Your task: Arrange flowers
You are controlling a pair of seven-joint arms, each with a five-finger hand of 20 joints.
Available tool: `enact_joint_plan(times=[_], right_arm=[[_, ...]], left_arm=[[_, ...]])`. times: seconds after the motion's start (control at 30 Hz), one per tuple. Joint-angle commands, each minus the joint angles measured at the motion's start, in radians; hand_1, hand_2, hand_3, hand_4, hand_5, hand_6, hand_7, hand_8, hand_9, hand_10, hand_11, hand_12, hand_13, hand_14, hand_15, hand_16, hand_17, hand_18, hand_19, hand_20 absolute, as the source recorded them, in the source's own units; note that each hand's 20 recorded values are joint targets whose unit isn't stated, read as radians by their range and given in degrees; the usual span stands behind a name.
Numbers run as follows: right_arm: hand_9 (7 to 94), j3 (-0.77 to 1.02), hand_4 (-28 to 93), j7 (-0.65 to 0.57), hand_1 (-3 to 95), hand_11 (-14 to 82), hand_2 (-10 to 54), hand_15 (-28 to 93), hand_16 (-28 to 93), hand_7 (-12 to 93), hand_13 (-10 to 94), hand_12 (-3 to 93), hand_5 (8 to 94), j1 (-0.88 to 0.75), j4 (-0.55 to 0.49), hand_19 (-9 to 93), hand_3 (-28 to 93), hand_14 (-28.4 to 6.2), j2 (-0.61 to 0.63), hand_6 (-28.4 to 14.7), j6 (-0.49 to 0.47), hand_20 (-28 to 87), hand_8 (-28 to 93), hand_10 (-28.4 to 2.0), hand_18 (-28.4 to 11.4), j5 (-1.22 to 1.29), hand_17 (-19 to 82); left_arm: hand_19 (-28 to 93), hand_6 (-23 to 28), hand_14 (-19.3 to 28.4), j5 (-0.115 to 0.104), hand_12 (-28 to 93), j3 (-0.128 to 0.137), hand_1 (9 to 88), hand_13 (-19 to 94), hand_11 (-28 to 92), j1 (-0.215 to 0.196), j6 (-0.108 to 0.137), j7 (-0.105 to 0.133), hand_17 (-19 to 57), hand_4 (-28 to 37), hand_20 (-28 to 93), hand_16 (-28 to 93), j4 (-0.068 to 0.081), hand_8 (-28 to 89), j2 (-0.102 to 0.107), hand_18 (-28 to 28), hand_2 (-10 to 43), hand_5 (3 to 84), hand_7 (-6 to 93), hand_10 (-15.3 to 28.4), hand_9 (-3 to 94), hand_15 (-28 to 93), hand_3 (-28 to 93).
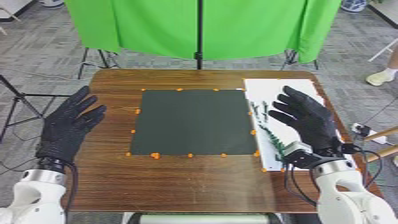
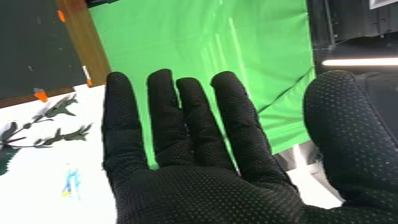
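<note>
In the head view my left hand (image 1: pixel 69 125) is held at the table's left edge, its fingers straight and holding nothing. My right hand (image 1: pixel 306 120) is over the white sheet (image 1: pixel 282 86) on the right side, fingers extended, nothing in its grasp. Green leafy sprigs (image 1: pixel 274 141) lie on that sheet, just left of the right hand and partly beside its wrist. In the right wrist view the right hand (image 2: pixel 209 192) has straight fingers and thumb spread apart, and dark leafy sprigs (image 2: pixel 46 137) lie on the white sheet (image 2: pixel 44 195).
A dark square mat (image 1: pixel 194 122) lies mid-table, with orange markers (image 1: pixel 155 155) around its edges. The brown table (image 1: pixel 178 185) extends in front of it. Behind the table hangs a green cloth (image 1: pixel 151 30) on a stand.
</note>
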State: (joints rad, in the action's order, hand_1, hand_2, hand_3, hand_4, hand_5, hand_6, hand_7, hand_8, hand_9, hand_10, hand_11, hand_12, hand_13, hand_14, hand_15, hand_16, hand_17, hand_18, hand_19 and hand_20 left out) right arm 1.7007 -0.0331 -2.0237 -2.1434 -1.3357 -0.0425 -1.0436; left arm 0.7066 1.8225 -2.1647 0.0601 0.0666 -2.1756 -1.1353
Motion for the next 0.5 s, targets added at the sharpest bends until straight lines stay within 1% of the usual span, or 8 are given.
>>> enact_joint_plan(times=[0.03,0.07,0.2,0.23,0.27,0.33,0.4,0.5], right_arm=[[37.9,-0.001,-27,-0.010,17.0,13.9,7.7,34,12,23,26,14.3,38.8,0.000,0.001,51,88,-11.3,-0.013,-2.9,-0.006,16,-15,-13.0,-21.1,-0.010,6],[37.9,0.002,-27,-0.018,17.0,13.9,7.7,34,13,23,26,14.3,38.8,0.008,0.003,51,89,-11.3,-0.016,-2.9,-0.014,16,-15,-13.0,-21.1,-0.012,6],[38.6,-0.002,-27,-0.026,17.0,14.2,7.7,34,13,23,26,14.3,39.2,0.033,0.010,51,88,-11.4,-0.009,-3.0,-0.014,16,-15,-13.4,-21.1,-0.006,6],[38.7,-0.002,-27,-0.025,17.0,14.2,7.7,34,13,23,26,14.4,39.2,0.037,0.011,51,88,-11.4,-0.011,-3.0,-0.023,16,-15,-13.4,-21.1,-0.009,6],[38.8,-0.003,-27,-0.025,17.0,14.3,7.7,34,13,23,26,14.3,39.2,0.037,0.012,51,89,-11.4,-0.012,-3.0,-0.024,16,-15,-13.4,-21.1,-0.011,6],[38.8,-0.001,-27,-0.021,17.0,14.4,7.8,34,13,23,26,14.4,39.3,0.034,0.010,51,88,-11.4,-0.013,-3.1,-0.024,16,-15,-13.5,-21.1,-0.011,6],[38.8,0.009,-27,-0.022,17.0,14.4,7.8,34,13,23,26,14.4,39.3,0.025,0.004,51,88,-11.4,-0.010,-3.1,-0.024,16,-15,-13.5,-21.1,-0.017,6],[39.0,0.015,-27,-0.016,17.0,14.6,7.8,34,13,23,26,14.4,39.4,0.023,0.004,51,88,-11.4,-0.004,-3.0,-0.007,16,-15,-13.6,-21.1,-0.010,6]], left_arm=[[52,2.4,13.2,0.000,7,0.001,26.5,26,21,-0.016,-0.004,-0.004,-7.0,-26.9,6,-6,0.004,-12,-0.004,20.2,8.3,33.8,17.4,11.5,29.4,42,73],[52,2.4,13.0,-0.002,7,0.001,26.5,26,21,-0.024,0.000,0.000,-6.9,-26.8,5,-6,0.000,-12,-0.006,20.1,8.3,33.8,17.4,11.5,29.5,42,73],[52,2.4,13.0,-0.002,7,-0.004,26.5,25,21,-0.023,-0.001,-0.002,-7.0,-26.8,6,-5,0.000,-12,-0.006,20.1,8.3,33.9,17.4,11.5,29.8,41,73],[52,2.4,13.0,-0.004,7,-0.007,26.6,25,21,-0.025,0.007,0.003,-7.0,-26.9,6,-5,-0.001,-12,-0.004,20.1,8.3,33.9,17.3,11.5,29.8,41,73],[52,2.5,12.9,-0.003,7,-0.006,26.6,25,21,-0.025,0.009,0.002,-7.0,-27.0,6,-5,-0.002,-12,-0.006,20.1,8.3,33.9,17.3,11.5,29.7,41,73],[52,2.5,13.1,-0.005,7,-0.005,26.6,25,21,-0.024,0.008,0.004,-7.1,-27.0,6,-5,-0.001,-12,-0.006,20.1,8.3,34.0,17.3,11.1,28.2,41,73],[52,2.5,13.2,-0.002,7,-0.003,26.5,26,21,-0.023,0.006,0.003,-7.0,-26.9,6,-5,0.000,-12,-0.006,20.1,8.2,33.9,17.4,11.0,27.8,41,73],[52,2.5,13.3,-0.002,7,-0.004,26.6,26,21,-0.015,0.009,0.005,-7.0,-27.0,6,-5,0.002,-12,0.005,20.1,8.2,34.0,17.4,11.0,27.7,42,73]])
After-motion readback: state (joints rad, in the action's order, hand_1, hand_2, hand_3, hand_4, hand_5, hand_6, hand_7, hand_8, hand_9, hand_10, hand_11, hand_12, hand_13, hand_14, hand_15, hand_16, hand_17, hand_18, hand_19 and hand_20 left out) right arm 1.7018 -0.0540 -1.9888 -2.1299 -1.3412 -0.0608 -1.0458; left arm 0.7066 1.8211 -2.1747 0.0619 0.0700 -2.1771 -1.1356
